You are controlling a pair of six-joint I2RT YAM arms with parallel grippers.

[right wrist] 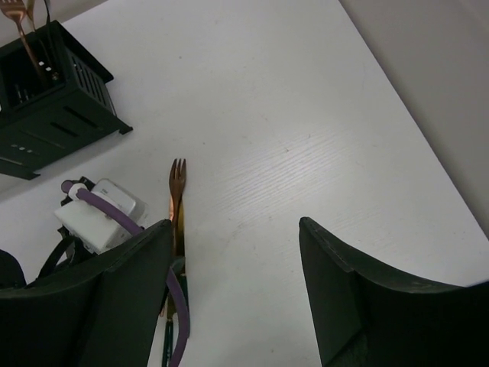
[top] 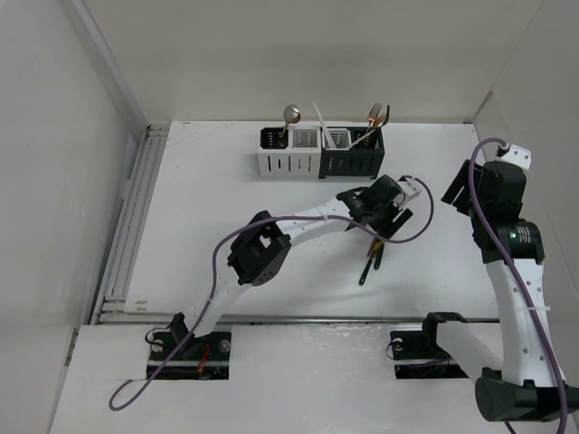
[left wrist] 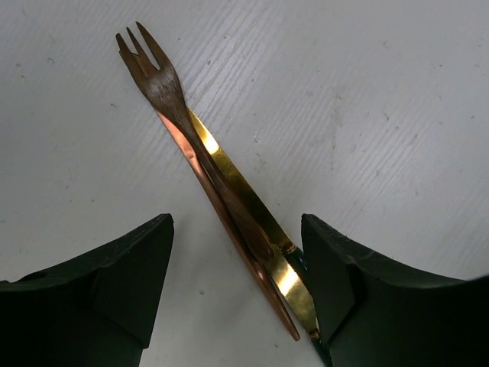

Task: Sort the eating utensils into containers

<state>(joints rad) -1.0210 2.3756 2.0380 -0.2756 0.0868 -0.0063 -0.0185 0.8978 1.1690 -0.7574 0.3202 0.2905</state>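
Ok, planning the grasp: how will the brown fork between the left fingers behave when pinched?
Likely stiff: the brown fork looks like wood. Its slim, matte handle may slip or pivot in the left gripper. It lies on a gold utensil, which may shift too.

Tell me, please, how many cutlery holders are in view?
4, joined in a row at the far side of the table: leftmost holder, with a spoon; second holder; third holder; rightmost holder, with forks. None seems hidden.
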